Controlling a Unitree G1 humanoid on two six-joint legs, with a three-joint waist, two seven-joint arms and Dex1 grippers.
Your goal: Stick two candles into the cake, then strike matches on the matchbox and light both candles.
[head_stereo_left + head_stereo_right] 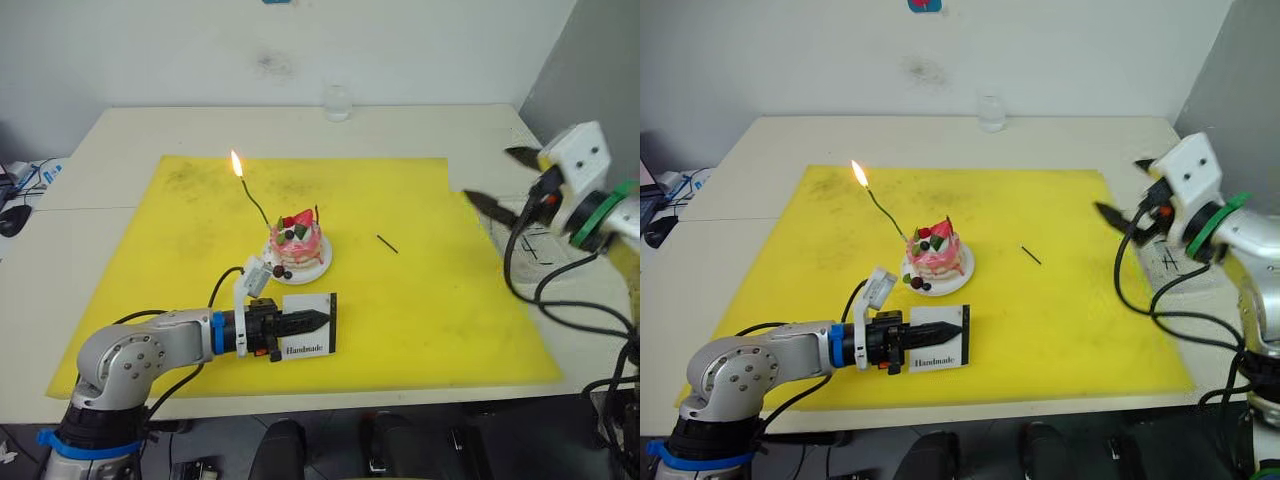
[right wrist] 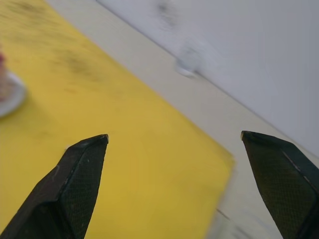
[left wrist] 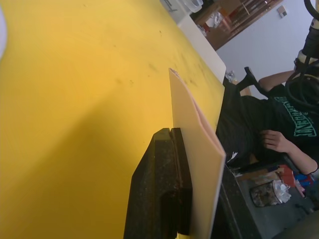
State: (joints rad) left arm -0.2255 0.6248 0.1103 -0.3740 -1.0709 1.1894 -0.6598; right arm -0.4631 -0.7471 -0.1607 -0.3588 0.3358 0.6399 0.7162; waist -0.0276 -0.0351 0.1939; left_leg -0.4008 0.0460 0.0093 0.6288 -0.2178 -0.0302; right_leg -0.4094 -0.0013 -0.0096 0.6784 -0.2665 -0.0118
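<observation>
Matchbox lies clamped in the left pincer, steadied for striking, while the right pincer hangs spread wide, empty.

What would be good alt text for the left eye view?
A lit green candle leans out of a pink cake on a yellow mat. The left gripper clamps the matchbox; the right gripper hangs open.

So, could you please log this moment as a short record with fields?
cake: on white plate, mid yellow mat
green candle: stuck in cake, lit
second candle: in cake, unlit
matchbox: in front of cake
left gripper: shut on matchbox
right gripper: open, raised over the mat's right edge
loose match: on mat, right of cake
</observation>
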